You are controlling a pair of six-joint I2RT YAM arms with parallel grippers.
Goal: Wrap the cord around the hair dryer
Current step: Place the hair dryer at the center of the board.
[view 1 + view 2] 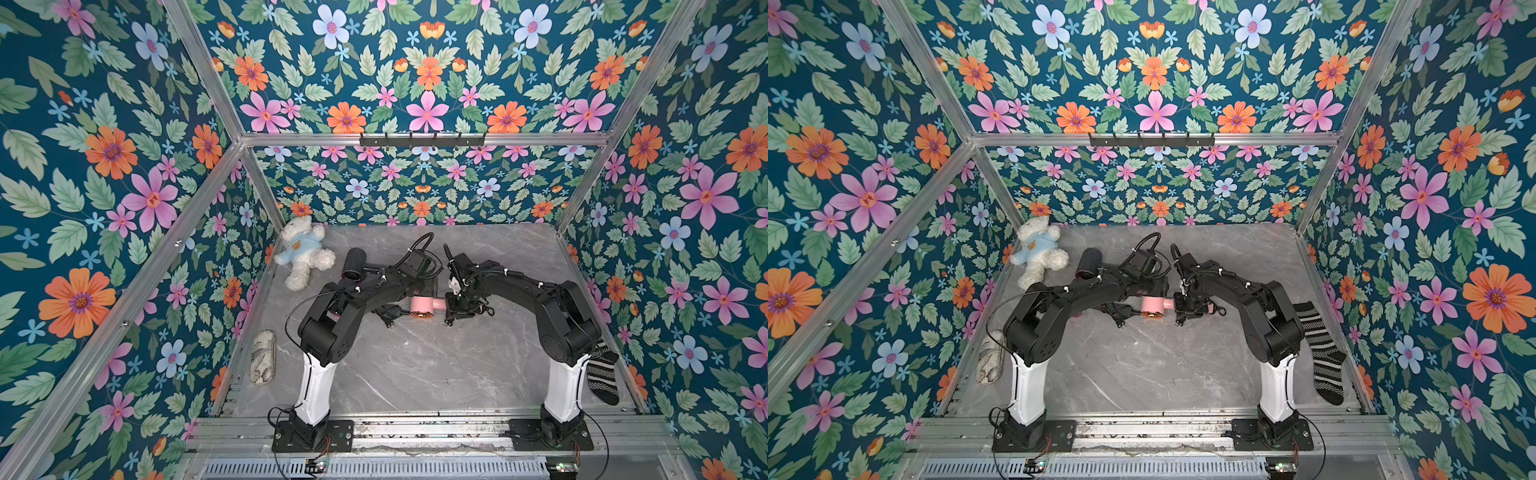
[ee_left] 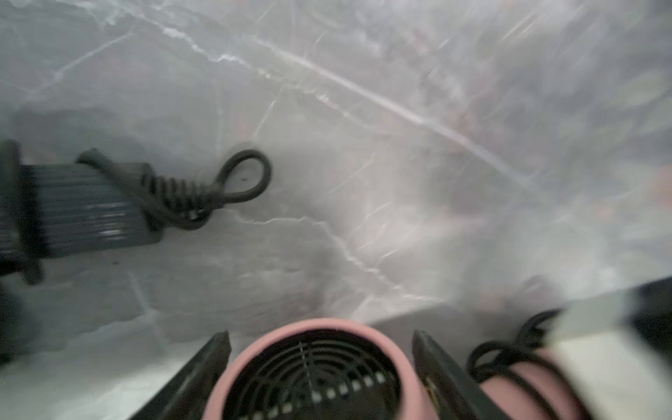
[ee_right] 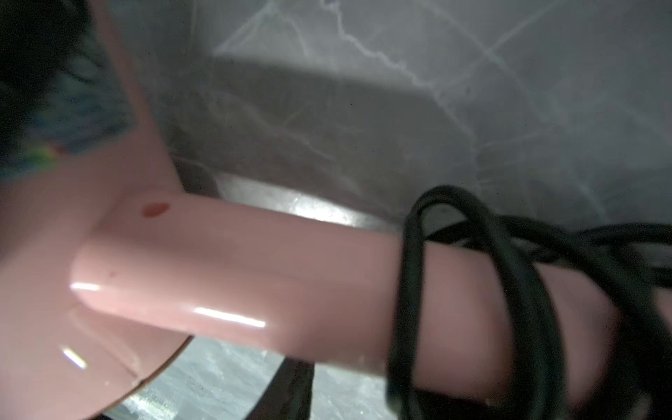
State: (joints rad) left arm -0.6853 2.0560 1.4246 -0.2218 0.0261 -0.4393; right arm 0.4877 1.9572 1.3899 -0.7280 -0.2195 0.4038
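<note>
Both top views: pink hair dryer (image 1: pixel 422 306) flat on counter (image 1: pixel 415 374), handle running beneath right end effector (image 1: pixel 455 309). Left wrist: left end effector (image 2: pixel 320 332) spread, jaws flanking the barrel, probably to stop it rolling; another appliance's dark handle, off to one side. Right wrist: cord (image 3: pixel 411 291) looped round the handle; right end effector's state cannot be told. Only the tail seems left to wrap.

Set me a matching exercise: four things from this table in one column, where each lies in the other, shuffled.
Things:
1 teddy bear
2 striped sock
3 hair dryer
4 patterned case

Places:
a middle of the table
b left edge, near side
c far left corner
d right edge, near side

Pairs: 1c, 2d, 3a, 4b
</note>
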